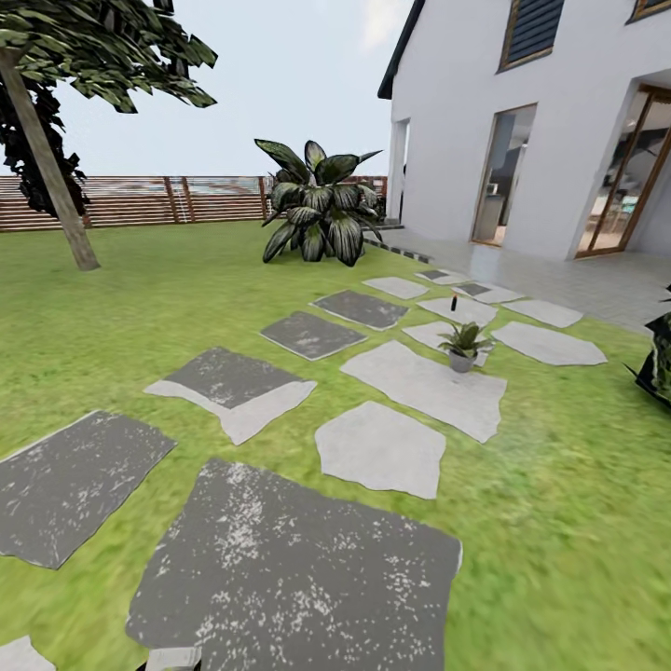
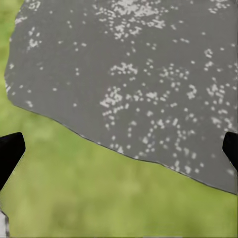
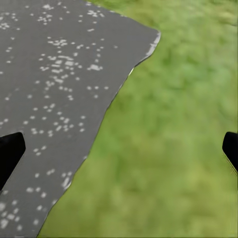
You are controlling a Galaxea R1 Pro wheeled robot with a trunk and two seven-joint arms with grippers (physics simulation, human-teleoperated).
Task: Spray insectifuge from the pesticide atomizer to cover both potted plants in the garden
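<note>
In the head view a potted plant [image 1: 463,345], a small green rosette in a grey pot, stands on a pale stepping stone far ahead to the right. Just behind it the pesticide atomizer [image 1: 454,301] stands upright, a slim dark bottle with a reddish top. The garden lawn [image 1: 121,317] spreads all around. My left gripper [image 2: 119,151] is open, its dark fingertips [image 2: 10,153] wide apart over a speckled dark stone and grass. Over the edge of a dark stone and grass, my right gripper [image 3: 119,153] is open too. Nothing is between either pair of fingers.
Grey stepping stones [image 1: 410,382] lead from a large dark slab [image 1: 298,568] at my feet toward the house [image 1: 522,121]. A big striped bush [image 1: 321,200] stands ahead. A tree trunk [image 1: 51,168] and a wooden fence [image 1: 168,198] lie at the left, a dark shrub [image 1: 658,359] at the right edge.
</note>
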